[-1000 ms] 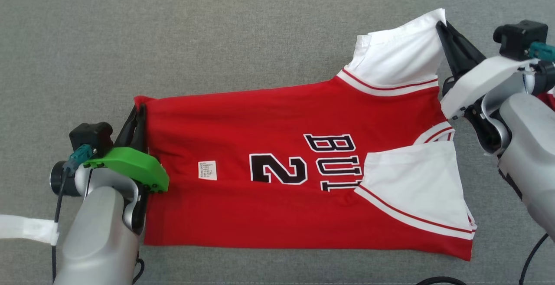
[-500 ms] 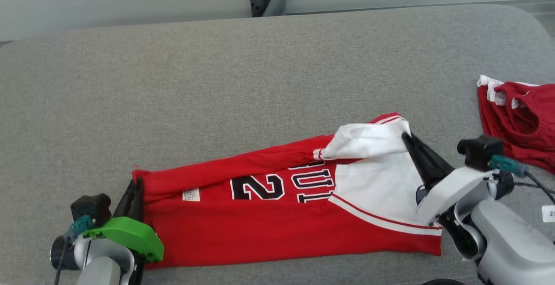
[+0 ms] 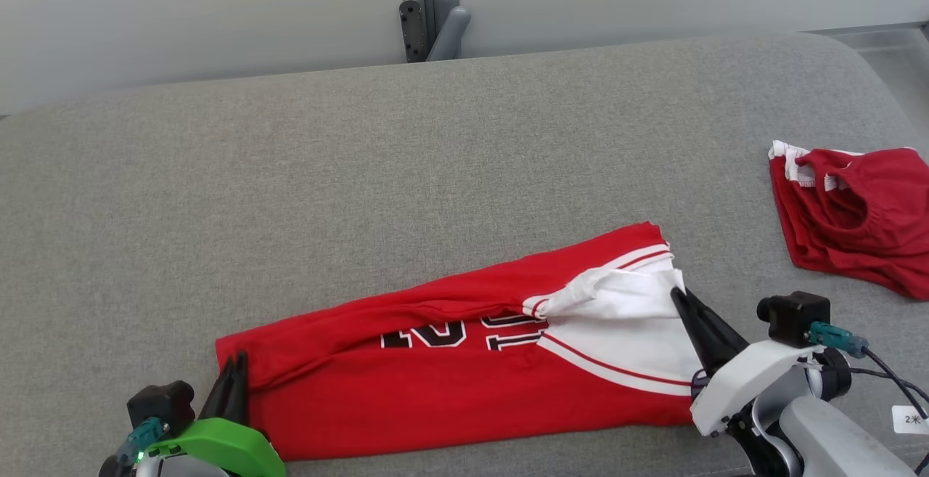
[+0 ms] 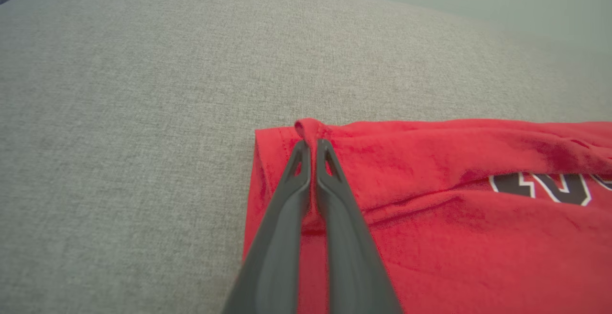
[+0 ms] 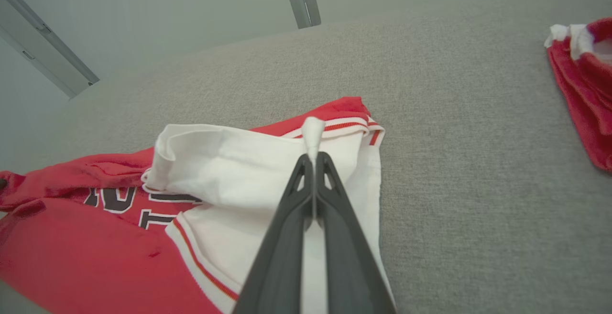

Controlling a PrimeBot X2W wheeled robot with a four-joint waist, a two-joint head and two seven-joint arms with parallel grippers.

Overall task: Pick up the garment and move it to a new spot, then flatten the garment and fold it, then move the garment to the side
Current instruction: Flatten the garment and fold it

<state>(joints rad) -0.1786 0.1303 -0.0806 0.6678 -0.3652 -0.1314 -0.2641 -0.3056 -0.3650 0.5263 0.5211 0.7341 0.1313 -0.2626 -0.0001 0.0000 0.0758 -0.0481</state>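
The left fingers (image 4: 284, 218) are closed tight on a small raised pinch of red cloth at the hem corner of the jersey (image 3: 435, 397). The tips meet with the fold squeezed between them and a nub of red poking out past the tips. The right fingers (image 5: 291, 218) are likewise closed, gripping a narrow fold of white cloth at the jersey's opposite end. A white tuft stands up beyond their tips, just short of the red-and-white striped trim.

Behind the left fingers sits a green wrist cover (image 3: 218, 451) with a black camera block (image 3: 161, 404) beside it. Behind the right fingers are a white wrist cover (image 3: 740, 382) and another black camera block (image 3: 792, 314).

The jersey lies on the grey cloth-covered counter (image 3: 290, 194) as a long band, stretched between the two sets of fingers. Its end at the right fingers reaches further across the counter than its end at the left fingers. Its far long edge is rolled over toward the near side, and this roll hides the upper part of the black, white-edged lettering (image 3: 464, 333). The white panel with a red stripe lies at the end held by the right fingers.

Well apart from the jersey, off its white end, a second red garment (image 3: 849, 223) with white trim lies crumpled on the counter. Beyond the jersey, past the counter's far edge, a grey post (image 3: 424, 5) stands against a pale wall. Near the jersey's white end, a small white tag (image 3: 911, 419) shows at the edge of the head view.
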